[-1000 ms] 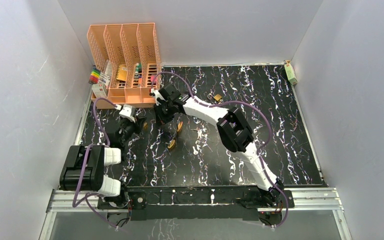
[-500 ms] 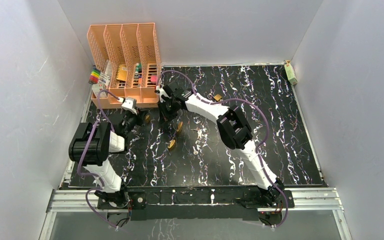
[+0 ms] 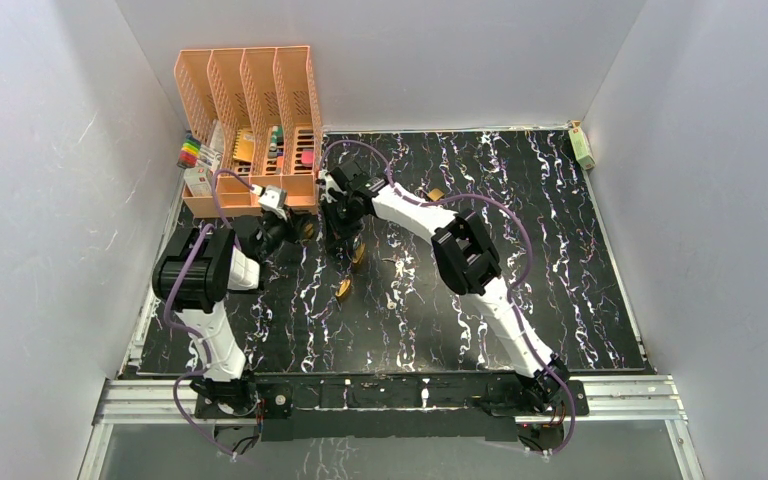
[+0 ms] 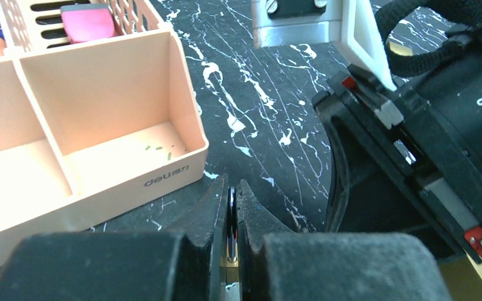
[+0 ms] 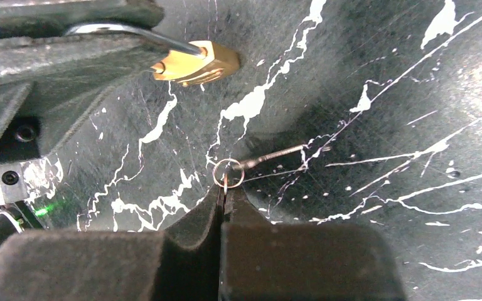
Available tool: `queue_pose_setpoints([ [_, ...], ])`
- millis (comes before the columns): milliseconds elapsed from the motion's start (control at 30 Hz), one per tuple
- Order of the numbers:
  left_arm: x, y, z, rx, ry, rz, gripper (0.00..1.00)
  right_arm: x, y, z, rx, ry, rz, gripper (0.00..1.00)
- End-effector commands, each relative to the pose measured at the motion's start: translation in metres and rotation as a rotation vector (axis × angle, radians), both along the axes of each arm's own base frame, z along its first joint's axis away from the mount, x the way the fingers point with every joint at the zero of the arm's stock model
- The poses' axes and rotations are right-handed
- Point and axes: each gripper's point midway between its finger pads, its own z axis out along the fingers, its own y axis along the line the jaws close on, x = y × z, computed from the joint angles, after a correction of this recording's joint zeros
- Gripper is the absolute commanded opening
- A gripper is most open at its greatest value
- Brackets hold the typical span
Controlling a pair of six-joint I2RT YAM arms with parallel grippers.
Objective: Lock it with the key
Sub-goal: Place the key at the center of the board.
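Note:
My left gripper is shut on the steel shackle of a small brass padlock. It holds the padlock just above the black marbled mat beside the orange organiser. In the top view the left gripper and the padlock sit close to my right gripper. My right gripper is shut on a thin key whose ring shows at the fingertips. A second key hangs from that ring. The key is a short way from the padlock's body.
The orange desk organiser, with its open tray, stands just behind the left gripper. Other brass padlocks lie on the mat, with loose keys nearby. A green box sits at the far right corner.
The left arm has swung forward and right, carrying the padlock up next to the organiser and closer to the right gripper. The right gripper has shifted slightly.

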Motion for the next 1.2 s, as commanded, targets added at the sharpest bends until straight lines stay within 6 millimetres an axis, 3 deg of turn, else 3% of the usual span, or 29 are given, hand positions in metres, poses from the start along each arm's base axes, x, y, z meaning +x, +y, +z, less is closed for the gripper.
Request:
queue_pose_setpoints([
  [0,0.015,-0.009,0.036,-0.006,-0.16,-0.02,0.0,0.002,0.004,0.008,0.013,-0.016,0.019,0.06],
  [133,0.017,-0.011,0.036,-0.006,-0.161,-0.015,0.01,0.006,-0.001,0.009,0.011,-0.018,0.011,0.21],
  [267,0.014,-0.008,0.039,0.002,-0.167,0.007,0.14,0.018,-0.01,0.02,0.02,-0.04,-0.015,0.25],
  [400,0.01,-0.005,0.045,0.004,-0.177,0.024,0.26,0.039,-0.027,0.043,0.043,-0.083,-0.059,0.36],
  [467,0.008,-0.004,0.05,0.0,-0.183,0.027,0.46,0.052,-0.037,0.059,0.064,-0.114,-0.085,0.42],
  [500,0.007,-0.005,0.053,-0.004,-0.187,0.024,0.49,0.059,-0.042,0.069,0.078,-0.131,-0.096,0.46],
  [633,0.006,-0.007,0.082,-0.023,-0.238,0.012,0.53,0.09,-0.068,0.108,0.124,-0.215,-0.135,0.59],
  [733,0.008,-0.005,0.114,-0.012,-0.29,0.02,0.76,0.118,-0.104,0.132,0.142,-0.265,-0.204,0.67],
  [800,0.01,-0.001,0.136,-0.009,-0.313,0.03,0.79,0.134,-0.132,0.14,0.11,-0.325,-0.25,0.75],
  [867,0.01,0.003,0.159,-0.014,-0.314,0.036,0.81,0.144,-0.161,0.137,0.001,-0.424,-0.269,0.86],
  [967,0.007,0.011,0.198,-0.077,-0.276,0.077,0.93,0.146,-0.195,0.117,-0.178,-0.513,-0.266,0.97],
  [1067,-0.011,0.009,0.237,-0.117,-0.281,0.059,0.98,0.142,-0.222,0.094,-0.28,-0.52,-0.259,0.99],
  [1167,-0.023,0.008,0.255,-0.145,-0.213,0.057,0.98,0.138,-0.244,0.075,-0.313,-0.496,-0.276,0.98],
])
